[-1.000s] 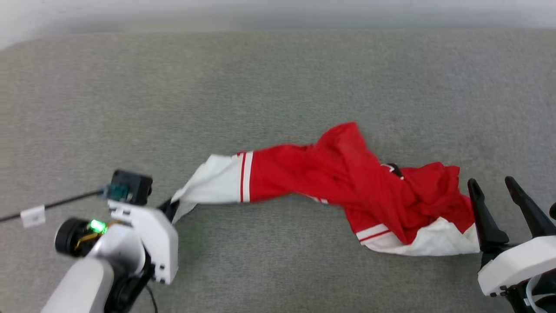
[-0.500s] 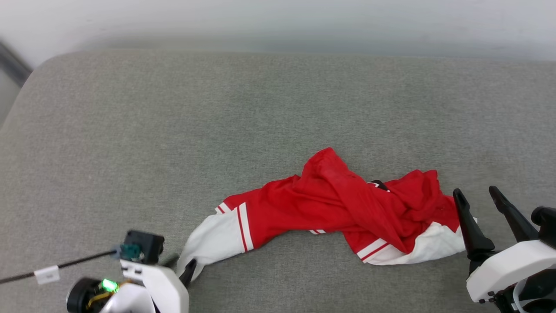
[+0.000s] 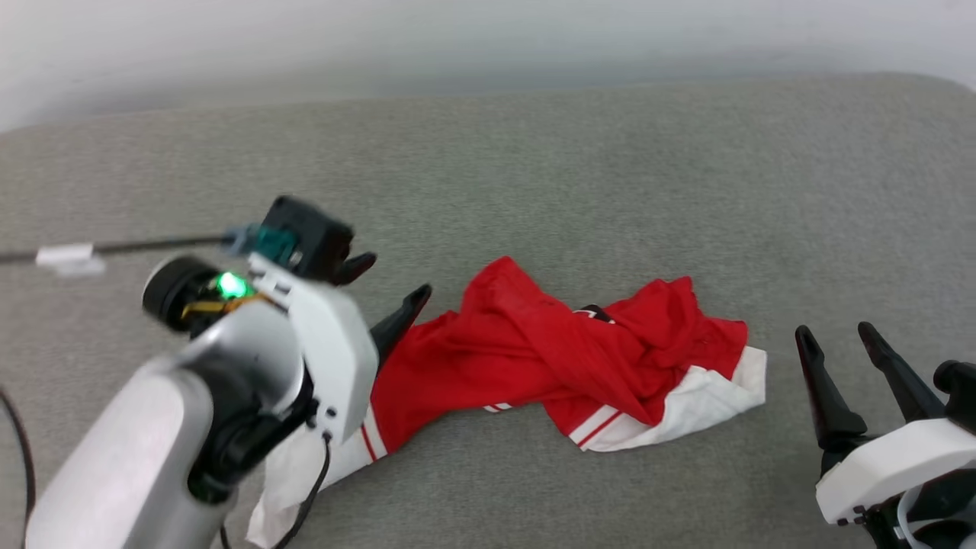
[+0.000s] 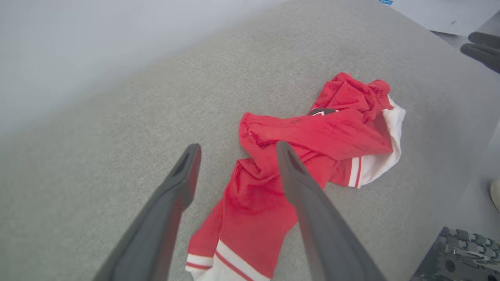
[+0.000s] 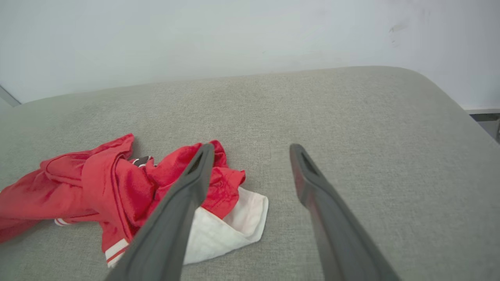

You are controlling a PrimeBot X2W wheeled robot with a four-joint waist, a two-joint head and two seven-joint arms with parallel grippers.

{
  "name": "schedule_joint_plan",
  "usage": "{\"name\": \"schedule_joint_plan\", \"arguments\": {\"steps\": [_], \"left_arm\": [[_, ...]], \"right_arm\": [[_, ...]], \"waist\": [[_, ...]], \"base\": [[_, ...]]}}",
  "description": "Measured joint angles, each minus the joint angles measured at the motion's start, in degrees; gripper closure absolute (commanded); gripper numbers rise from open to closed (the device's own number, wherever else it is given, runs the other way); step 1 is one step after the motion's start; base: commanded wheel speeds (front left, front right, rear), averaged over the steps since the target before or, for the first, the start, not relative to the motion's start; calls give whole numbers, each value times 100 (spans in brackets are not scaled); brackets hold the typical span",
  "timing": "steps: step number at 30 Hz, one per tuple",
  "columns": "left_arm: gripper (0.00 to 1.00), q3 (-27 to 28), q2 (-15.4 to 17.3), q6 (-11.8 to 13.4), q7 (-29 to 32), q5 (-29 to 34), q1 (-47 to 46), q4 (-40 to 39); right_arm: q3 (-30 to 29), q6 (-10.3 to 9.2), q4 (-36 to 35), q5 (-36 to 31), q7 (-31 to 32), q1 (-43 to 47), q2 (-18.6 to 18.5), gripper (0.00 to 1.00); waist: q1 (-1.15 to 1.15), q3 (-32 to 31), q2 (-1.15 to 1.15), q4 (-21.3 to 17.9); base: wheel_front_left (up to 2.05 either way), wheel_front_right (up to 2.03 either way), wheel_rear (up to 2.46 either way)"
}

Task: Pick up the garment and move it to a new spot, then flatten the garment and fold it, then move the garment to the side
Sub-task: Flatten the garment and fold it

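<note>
- Grey upholstered surface (image 3: 534, 152): it spans the whole head view, and a pale wall (image 3: 457, 38) runs behind its far edge.
- The garment (image 3: 534, 358): you will find it crumpled and twisted on the grey surface, in the near middle of the head view, between the two grippers. Red body bunched in folds. One white sleeve (image 3: 709, 404) lies at the end toward the right gripper. The other white sleeve (image 3: 274, 503), with red stripes, lies at the left end, partly hidden behind the left wrist. A small dark patch (image 3: 598, 313) shows in a fold; too small to read.
- Left gripper (image 3: 400, 273): raised above the left end of the garment, fingers spread wide, nothing held between them. In the left wrist view the fabric lies on the surface below the fingers.
- Right gripper (image 3: 833, 329): near the lower right of the head view, just beside the garment's right sleeve and apart from it, fingers spread, holding nothing.
- Black cable with a white tag (image 3: 65, 255) runs from the left wrist.
- Green light (image 3: 231, 284) lit on the left wrist.
</note>
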Motion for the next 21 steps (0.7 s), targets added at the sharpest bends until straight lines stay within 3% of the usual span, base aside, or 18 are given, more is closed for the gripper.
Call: {"name": "schedule_joint_plan", "arguments": {"steps": [10,21], "left_arm": [[0,-894,1,-282,1560,-709,-2054,1048],[0,-1812,408,-303,2011,-926,-3032,2390]], "right_arm": [[144,0,282,46,-280,-172,93,0],[320,0,691,116,-670,-270,176,0]], "waist": [[0,447,0,-766],[0,1115,0,-1527]], "base": [[0,0,0],[0,0,0]]}}
